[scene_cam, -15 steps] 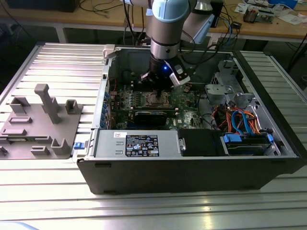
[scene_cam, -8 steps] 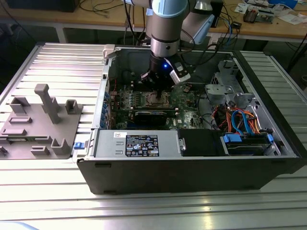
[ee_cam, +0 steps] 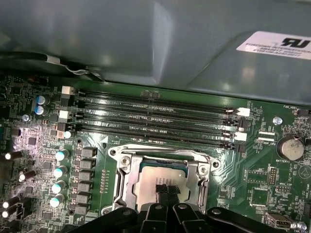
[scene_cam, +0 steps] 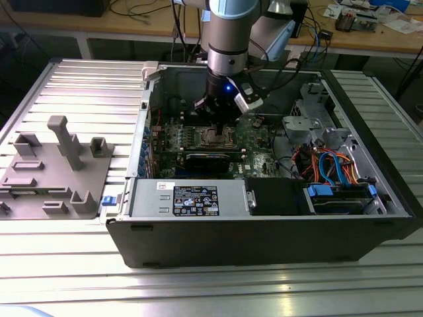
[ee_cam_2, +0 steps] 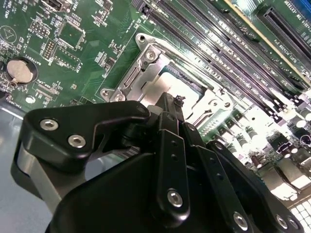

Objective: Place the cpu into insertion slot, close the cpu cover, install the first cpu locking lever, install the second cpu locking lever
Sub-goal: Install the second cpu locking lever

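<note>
The cpu (ee_cam: pixel 148 180) lies in the insertion slot (ee_cam: pixel 162 151) of the green motherboard, its silver-grey top showing through the window of the cpu cover (ee_cam: pixel 127 183). The cover lies flat over the chip in both wrist views, with the cpu (ee_cam_2: pixel 183 86) inside the cover (ee_cam_2: pixel 141 73). My gripper (ee_cam: pixel 167 190) is shut, its two black fingertips pressed together and resting on the middle of the chip's top. The fingertips (ee_cam_2: pixel 171 103) meet the chip the same way in the second wrist view. In the exterior view my gripper (scene_cam: pixel 217 124) hangs straight over the socket (scene_cam: pixel 217 137) inside the open computer case.
Long black memory slots (ee_cam: pixel 155 116) run beside the socket, with a row of capacitors (ee_cam: pixel 60 170) and a coin battery (ee_cam: pixel 290 148) nearby. In the case stand a power supply (scene_cam: pixel 188 198) and a bundle of cables (scene_cam: pixel 330 165). A grey fixture (scene_cam: pixel 56 165) sits on the table at the exterior view's left.
</note>
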Controlling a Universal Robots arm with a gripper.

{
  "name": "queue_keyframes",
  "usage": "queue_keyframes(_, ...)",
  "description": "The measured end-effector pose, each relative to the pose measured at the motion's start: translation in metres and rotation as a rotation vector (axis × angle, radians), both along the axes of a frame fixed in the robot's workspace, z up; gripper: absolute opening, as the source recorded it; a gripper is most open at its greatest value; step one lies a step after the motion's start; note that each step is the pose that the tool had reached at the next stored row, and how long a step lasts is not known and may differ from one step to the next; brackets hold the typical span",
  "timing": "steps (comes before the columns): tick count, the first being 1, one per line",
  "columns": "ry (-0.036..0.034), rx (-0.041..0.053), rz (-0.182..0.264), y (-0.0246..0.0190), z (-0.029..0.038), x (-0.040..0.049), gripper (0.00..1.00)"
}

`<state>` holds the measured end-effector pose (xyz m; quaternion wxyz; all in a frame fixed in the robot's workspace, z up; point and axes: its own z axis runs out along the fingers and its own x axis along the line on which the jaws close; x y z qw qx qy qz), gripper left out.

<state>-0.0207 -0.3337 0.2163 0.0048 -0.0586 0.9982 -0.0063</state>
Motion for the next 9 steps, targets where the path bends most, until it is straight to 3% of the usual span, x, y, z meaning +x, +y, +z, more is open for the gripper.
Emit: queue_keyframes(9,0.0001,-0.0047,0.0,0.0004,0.0041,0.0,0.11)
